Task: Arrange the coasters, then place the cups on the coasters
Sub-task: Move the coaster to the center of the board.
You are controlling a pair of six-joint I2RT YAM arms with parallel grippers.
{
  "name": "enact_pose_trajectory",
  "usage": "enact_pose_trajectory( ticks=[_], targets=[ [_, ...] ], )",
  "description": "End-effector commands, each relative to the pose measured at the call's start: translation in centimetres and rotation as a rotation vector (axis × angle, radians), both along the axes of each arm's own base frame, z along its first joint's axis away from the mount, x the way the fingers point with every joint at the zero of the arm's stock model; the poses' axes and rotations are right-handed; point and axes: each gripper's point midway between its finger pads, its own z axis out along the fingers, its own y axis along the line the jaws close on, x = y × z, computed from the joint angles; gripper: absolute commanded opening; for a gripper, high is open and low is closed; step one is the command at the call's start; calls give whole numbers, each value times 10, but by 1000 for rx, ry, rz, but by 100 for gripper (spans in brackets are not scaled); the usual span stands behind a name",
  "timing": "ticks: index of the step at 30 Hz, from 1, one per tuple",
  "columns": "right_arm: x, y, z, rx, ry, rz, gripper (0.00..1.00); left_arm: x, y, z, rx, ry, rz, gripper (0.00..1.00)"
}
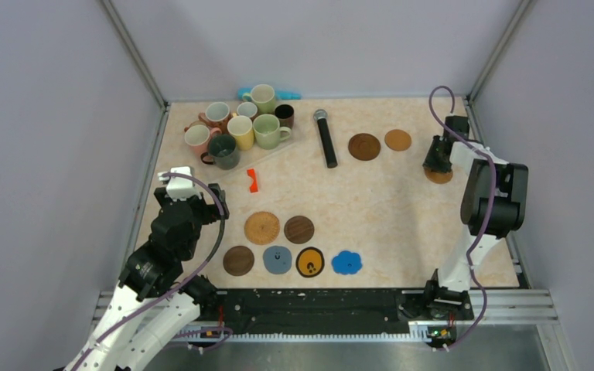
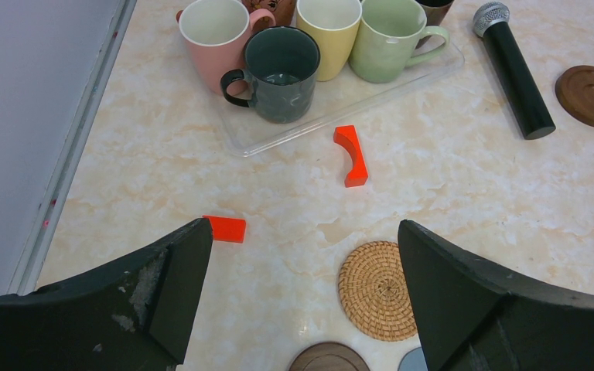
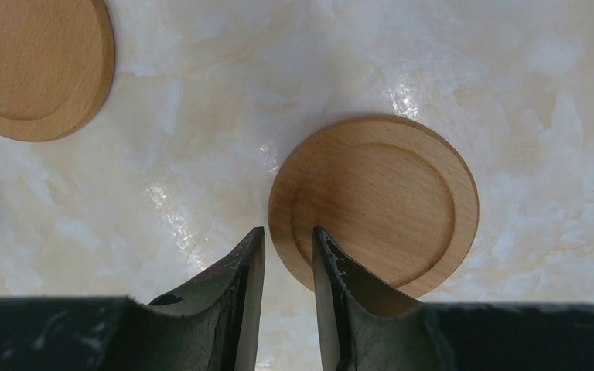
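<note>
- The right gripper (image 3: 288, 232) is low over the table (image 1: 387, 216) at its far right. Its fingers stand a narrow way apart, one on each side of the rim of a light wood coaster (image 3: 379, 201).
- That coaster lies flat on the table; I cannot tell whether the fingers press on it.
- A second light wood coaster (image 3: 31, 62) lies apart from it toward the middle of the table. A dark brown coaster (image 1: 364, 146) lies just beside that one.
- A black microphone (image 1: 326, 137) lies left of the dark brown coaster.
- The left gripper (image 2: 303, 228) hangs above the table at the near left, jaws wide apart and holding nothing.
- Below it lies a woven coaster (image 2: 375, 290), and a dark wood coaster (image 1: 298, 229) lies just to the right of that.
- Nearer the bases is a row of four: a brown coaster (image 1: 238, 260), a grey-blue coaster (image 1: 278, 259), a black-and-yellow coaster (image 1: 309, 262) and a bright blue scalloped coaster (image 1: 346, 262).
- A curved red-orange piece (image 2: 352, 154) and a small red-orange block (image 2: 226, 228) lie on the table between the left gripper and the cups.
- The cups (image 1: 236, 124) stand bunched at the far left, none on a coaster. The pink cup (image 2: 213, 39), dark green cup (image 2: 278, 73), yellow cup (image 2: 329, 31) and pale green cup (image 2: 387, 39) stand on a clear tray (image 2: 317, 116).
</note>
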Motion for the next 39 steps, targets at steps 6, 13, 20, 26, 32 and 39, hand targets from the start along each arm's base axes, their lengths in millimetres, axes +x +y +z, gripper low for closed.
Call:
enact_pose_trajectory(
  ticks=[6,13,20,26,32,39],
  targets=[
    [-14,18,-13,-52,99,52,29,4,-1,7,-9,-34,5,95],
    [-33,46,-21,20,113,86,29,3,0,8,-12,-39,5,95],
    [-54,78,-24,122,107,149,29,3,-1,9,-13,-39,1,95],
    [-73,114,-17,163,89,220,29,3,-1,9,-14,-41,1,95],
    [-100,152,-16,202,95,300,29,4,-2,8,-13,-38,-1,95],
    [-133,200,-12,233,91,420,29,4,-3,7,-10,-31,-7,95]
  ],
)
